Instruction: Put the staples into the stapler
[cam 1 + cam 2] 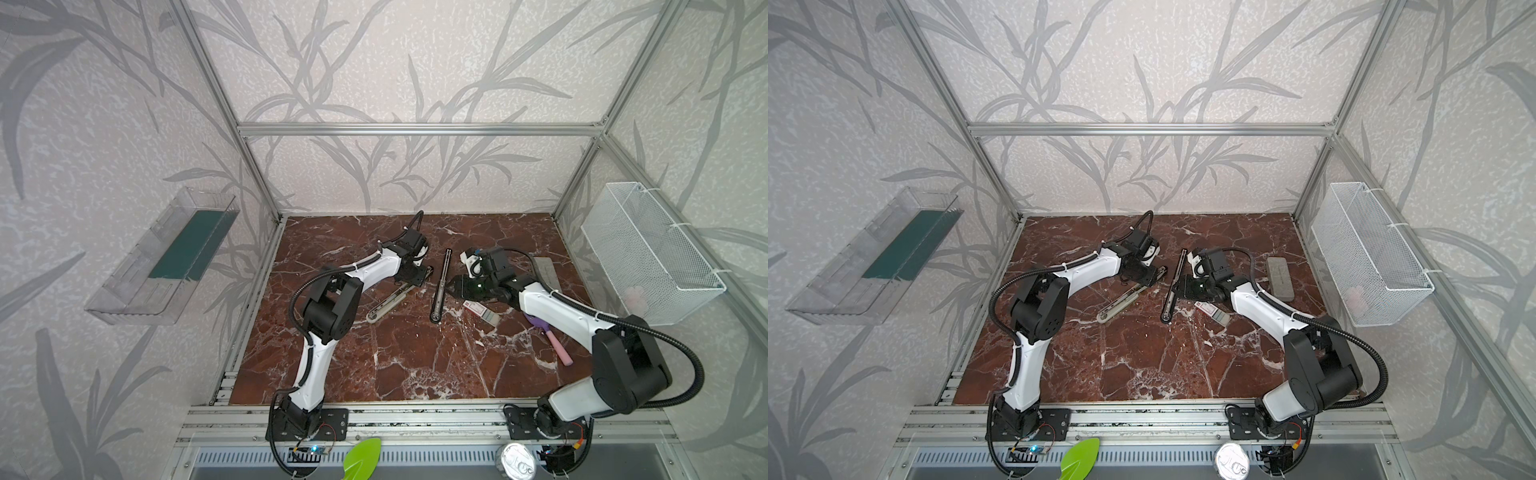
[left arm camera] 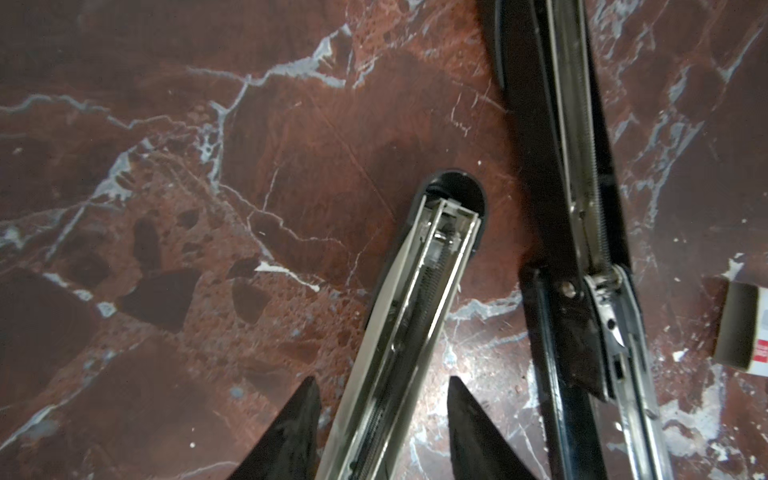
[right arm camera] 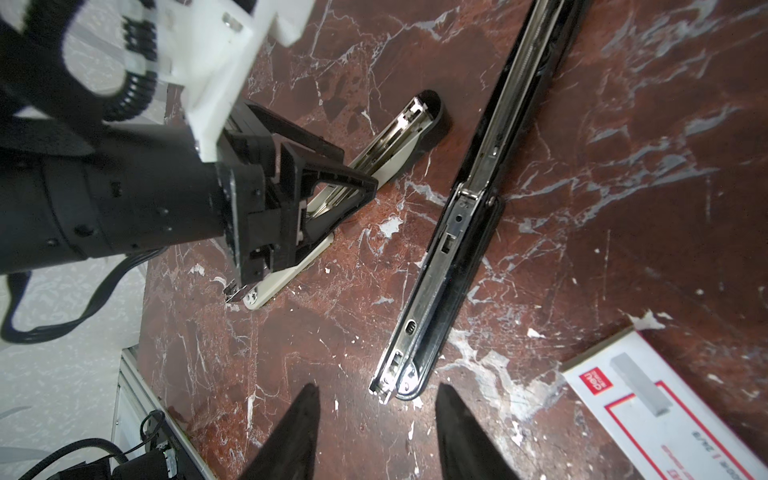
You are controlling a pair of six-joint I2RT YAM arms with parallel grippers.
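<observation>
Staples box (image 3: 685, 424) on bench (image 3: 623, 166), likely light, crushable; pinch its long sides. Left end effector (image 2: 383, 380) released astride stapler (image 2: 432, 266); right end effector (image 3: 377, 386) released.

We see a robotics lab test cell rather than a lived-in room. A frame of aluminium profiles (image 1: 415, 129) boxes the space in, and leaf-patterned wall panels (image 1: 374, 62) are fitted inside it. The left arm (image 1: 374, 270) and right arm (image 1: 552, 307) are bolted to a slotted metal rail (image 1: 415, 419) along the front of a marble-look tabletop (image 1: 395, 353), trailing black cable conduits (image 1: 701, 376). A clear plastic tray (image 1: 166, 257) and a white wire basket (image 1: 648, 253) hang on the side walls.
</observation>
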